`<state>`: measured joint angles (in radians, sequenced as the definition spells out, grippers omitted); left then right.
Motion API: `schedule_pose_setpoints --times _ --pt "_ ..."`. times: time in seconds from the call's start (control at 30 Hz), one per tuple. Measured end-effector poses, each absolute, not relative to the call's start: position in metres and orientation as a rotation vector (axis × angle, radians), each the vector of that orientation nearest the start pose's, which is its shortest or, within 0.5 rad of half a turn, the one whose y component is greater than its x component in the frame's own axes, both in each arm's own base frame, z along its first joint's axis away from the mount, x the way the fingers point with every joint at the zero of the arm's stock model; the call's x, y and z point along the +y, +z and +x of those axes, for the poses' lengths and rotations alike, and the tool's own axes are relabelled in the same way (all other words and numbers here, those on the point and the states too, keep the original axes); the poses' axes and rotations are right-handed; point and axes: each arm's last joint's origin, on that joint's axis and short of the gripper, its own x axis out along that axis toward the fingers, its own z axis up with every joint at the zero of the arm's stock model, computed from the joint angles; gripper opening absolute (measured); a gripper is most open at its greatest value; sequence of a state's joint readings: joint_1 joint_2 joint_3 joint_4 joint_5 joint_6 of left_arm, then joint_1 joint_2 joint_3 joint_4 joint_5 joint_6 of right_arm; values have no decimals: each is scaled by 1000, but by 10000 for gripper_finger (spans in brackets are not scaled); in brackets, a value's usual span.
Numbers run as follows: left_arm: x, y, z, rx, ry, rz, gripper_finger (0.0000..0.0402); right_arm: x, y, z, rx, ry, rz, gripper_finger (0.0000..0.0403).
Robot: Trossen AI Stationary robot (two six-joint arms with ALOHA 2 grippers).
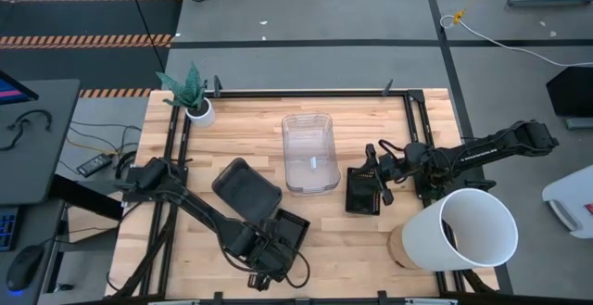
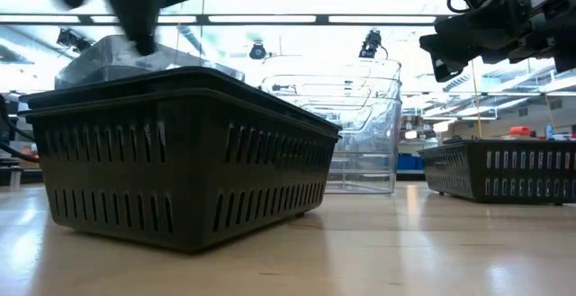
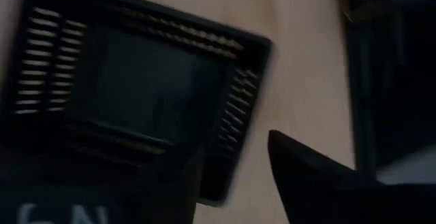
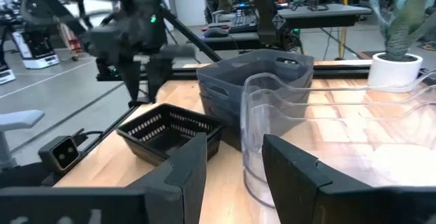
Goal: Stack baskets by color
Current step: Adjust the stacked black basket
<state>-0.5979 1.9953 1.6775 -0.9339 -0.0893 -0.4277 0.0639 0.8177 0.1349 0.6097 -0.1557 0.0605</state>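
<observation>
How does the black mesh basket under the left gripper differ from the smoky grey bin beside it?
The small black perforated plastic basket has slotted mesh sides; the smoky dark grey plastic bin has solid, translucent walls. The black basket is smaller and lower, the grey bin larger and taller. The black basket sits under the open left gripper, near the table's front edge; the grey bin lies farther back, angled. Both are rectangular with rounded corners, upright on the wooden table.

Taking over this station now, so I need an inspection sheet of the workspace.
Surface: wooden table, dark frame rails.
Job's things: clear baskets mid-table; smoky grey baskets beside them; one black mesh basket under the left gripper, another by the right gripper.
Clutter: white bucket, potted plant.
Grippers: both open, holding nothing.
Cables: along both arms; more on the floor.
Surroundings: desk beside the table, lab benches beyond.
</observation>
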Motion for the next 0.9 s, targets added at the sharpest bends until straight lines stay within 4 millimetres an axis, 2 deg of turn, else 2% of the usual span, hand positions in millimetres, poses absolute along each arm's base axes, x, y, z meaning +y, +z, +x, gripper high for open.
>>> schedule_pose_setpoints --times 0.13,0.3,0.43,0.63,0.9 --pt "-220 236 346 1184 -13 27 188 15 179 163 98 220 65 148" --pt "-202 236 356 1173 39 44 174 15 185 167 160 209 90 141" --pt "-193 238 363 1122 34 194 153 16 187 169 218 140 65 137" --pt "-185 238 363 1123 0 491 124 16 222 179 162 106 50 136" --pt "-162 236 365 1215 -3 594 102 14 266 196 337 -27 115 136"
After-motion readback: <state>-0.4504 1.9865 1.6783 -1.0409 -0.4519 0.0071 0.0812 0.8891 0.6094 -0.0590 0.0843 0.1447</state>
